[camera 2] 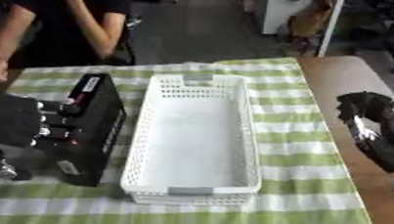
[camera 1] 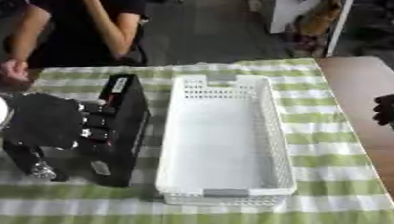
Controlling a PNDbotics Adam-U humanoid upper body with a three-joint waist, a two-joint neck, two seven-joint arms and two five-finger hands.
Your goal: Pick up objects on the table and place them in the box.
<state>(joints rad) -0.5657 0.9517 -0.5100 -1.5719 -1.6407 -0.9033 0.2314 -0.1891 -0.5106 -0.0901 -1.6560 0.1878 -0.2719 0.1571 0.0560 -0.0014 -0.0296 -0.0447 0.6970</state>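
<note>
1. The task's thing is a long black box-shaped device (camera 1: 118,128) with small white labels, lying on the green-and-white checked cloth (camera 1: 331,215) of the bench, just beside the left wall of the white perforated basket (camera 1: 277,138), its long side running parallel to that wall.
2. The left robot hand (camera 1: 50,120) lies over the device's left edge, fingers curled onto its top face — it looks to be closing round the body, though the thumb side is hidden.
3. The right robot hand (camera 2: 368,107) hangs over the bare wood at the bench's right edge, fingers curled, holding nothing, well apart from the basket.
4. Handling, as a judgement: the device looks rigid and hard-shelled, probably fairly heavy, with smooth faces that could slip. Best taken across its narrow width near the middle, so it does not tip endwise.
5. The basket is empty — the device should fit lengthwise.
</note>
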